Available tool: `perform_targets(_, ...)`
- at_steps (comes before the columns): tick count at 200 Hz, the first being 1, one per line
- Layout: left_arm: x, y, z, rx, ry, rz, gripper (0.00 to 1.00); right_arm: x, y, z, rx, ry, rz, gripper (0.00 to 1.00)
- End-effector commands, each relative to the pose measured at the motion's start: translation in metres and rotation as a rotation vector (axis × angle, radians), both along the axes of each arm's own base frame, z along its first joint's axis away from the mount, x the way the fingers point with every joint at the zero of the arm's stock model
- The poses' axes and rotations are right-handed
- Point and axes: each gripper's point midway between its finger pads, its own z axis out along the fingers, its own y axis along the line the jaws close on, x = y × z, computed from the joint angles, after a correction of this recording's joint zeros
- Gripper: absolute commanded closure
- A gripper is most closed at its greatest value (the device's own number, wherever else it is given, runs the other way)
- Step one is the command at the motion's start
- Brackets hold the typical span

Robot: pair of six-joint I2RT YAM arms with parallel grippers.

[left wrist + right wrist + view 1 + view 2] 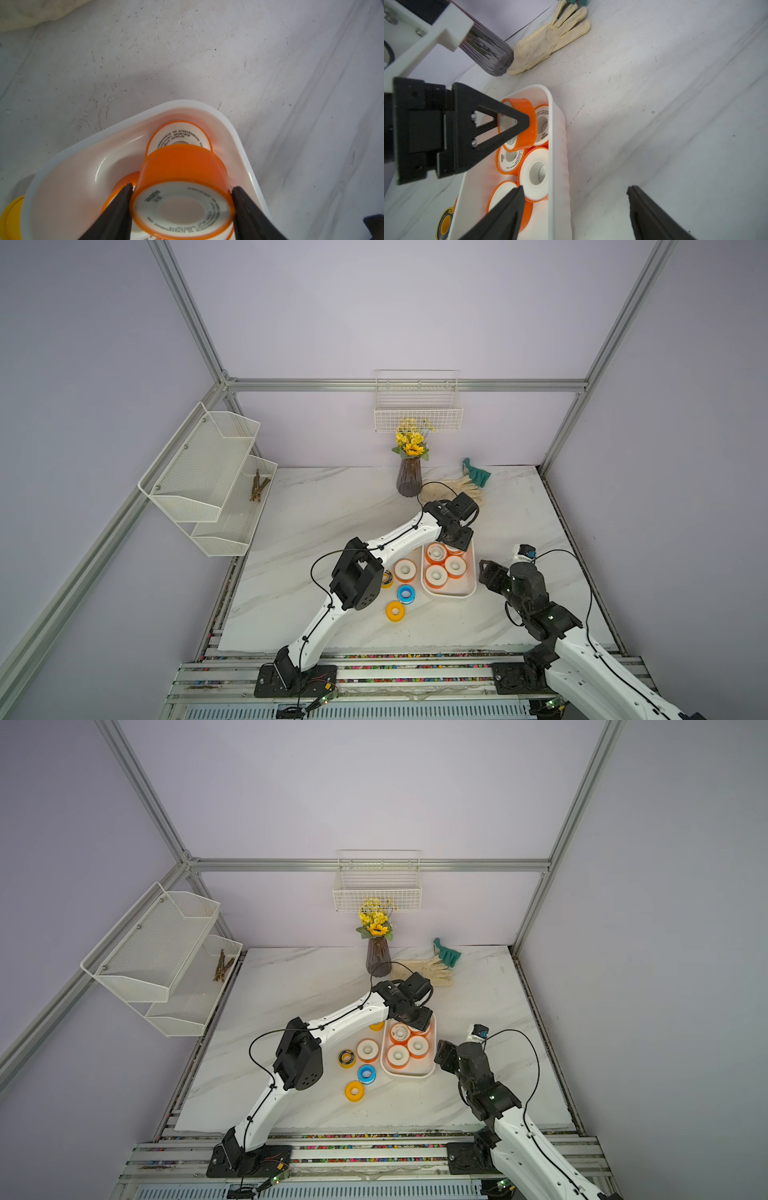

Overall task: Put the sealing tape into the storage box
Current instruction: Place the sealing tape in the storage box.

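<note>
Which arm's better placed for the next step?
Left. The left gripper is shut on an orange spool over the storage box, so it likely only needs to release. The right gripper is open and empty at the box's edge.

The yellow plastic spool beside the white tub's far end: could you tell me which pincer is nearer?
Left. The left pincer grips an orange tape spool over the white plastic tub's far end, next to the yellow spool; the open right pincer sits off the tub's opposite side.
</note>
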Motion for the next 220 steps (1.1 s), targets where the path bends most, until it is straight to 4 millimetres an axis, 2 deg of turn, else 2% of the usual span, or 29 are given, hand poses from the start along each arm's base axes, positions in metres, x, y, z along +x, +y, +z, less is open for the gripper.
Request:
perform_targets(1, 0.007, -0.005, 0.017, -0.030, -0.034, -0.017, 0.37, 0.000, 0.000, -0.001, 0.006, -0.003, 0.004, 0.17)
perform_targets(72, 0.014, -0.006, 0.002, -0.028, -0.023, -0.006, 0.34, 0.000, 0.001, -0.002, 0.007, 0.000, 0.011, 0.17)
perform_targets(114, 0.018, -0.005, -0.001, -0.027, -0.025, -0.001, 0.18, 0.001, 0.002, -0.002, 0.007, 0.003, 0.015, 0.17)
perform_targets(125, 0.019, -0.005, 0.000, -0.032, -0.025, 0.001, 0.16, 0.001, 0.003, -0.003, 0.006, 0.005, 0.016, 0.17)
perform_targets(156, 0.017, -0.008, 0.008, -0.054, -0.026, -0.012, 0.13, 0.002, 0.003, -0.003, 0.006, 0.008, 0.016, 0.17)
perform_targets(195, 0.010, -0.005, 0.031, -0.085, -0.038, -0.022, 0.13, 0.001, 0.003, -0.004, 0.006, 0.009, 0.016, 0.17)
perform_targets(220, 0.004, 0.003, 0.048, -0.101, -0.067, -0.022, 0.21, 0.002, 0.003, -0.004, 0.005, 0.011, 0.018, 0.17)
